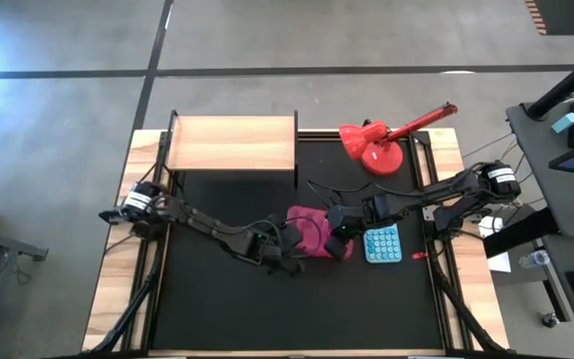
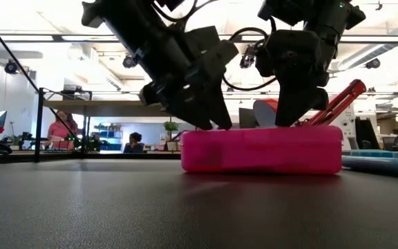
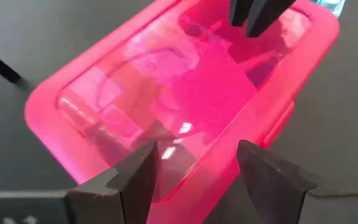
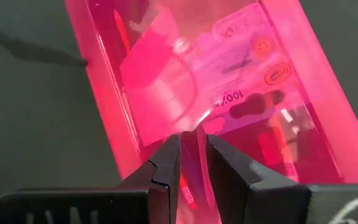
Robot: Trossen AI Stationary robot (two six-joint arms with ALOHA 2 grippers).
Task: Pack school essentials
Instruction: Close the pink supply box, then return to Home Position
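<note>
Two dark claws meet over one pink translucent plastic case (image 1: pixel 312 235), which lies flat near the middle of the matte black table (image 1: pixel 217 309). The case is a shallow rectangular box with rounded corners and a glossy, see-through lid; in the wrist views, blurred shapes of stationery (image 3: pixel 110 106) and a printed label (image 4: pixel 253 56) show through the lid, but the single items cannot be told apart.

The left claw (image 1: pixel 289 245) stands over the case's left end. Its two wedge-shaped fingers (image 3: pixel 135 180) are apart, one over the lid and the other (image 3: pixel 269 180) beyond the case's long edge, straddling the rim; contact cannot be confirmed.

The right claw (image 1: pixel 339 231) stands over the case's right end. Its fingers (image 4: pixel 166 168) are drawn close together, above the flat top of the pink lid (image 4: pixel 194 155).

In the low view both claws come down from above to the top of the case (image 2: pixel 261 149), one at each end.

A light-blue square object with a grid of round cells lies just right of the case. A red desk lamp (image 1: pixel 379 150) with a round base stands toward the table's far right. A pale wooden shelf board (image 1: pixel 232 143) stands at the table's far edge.
</note>
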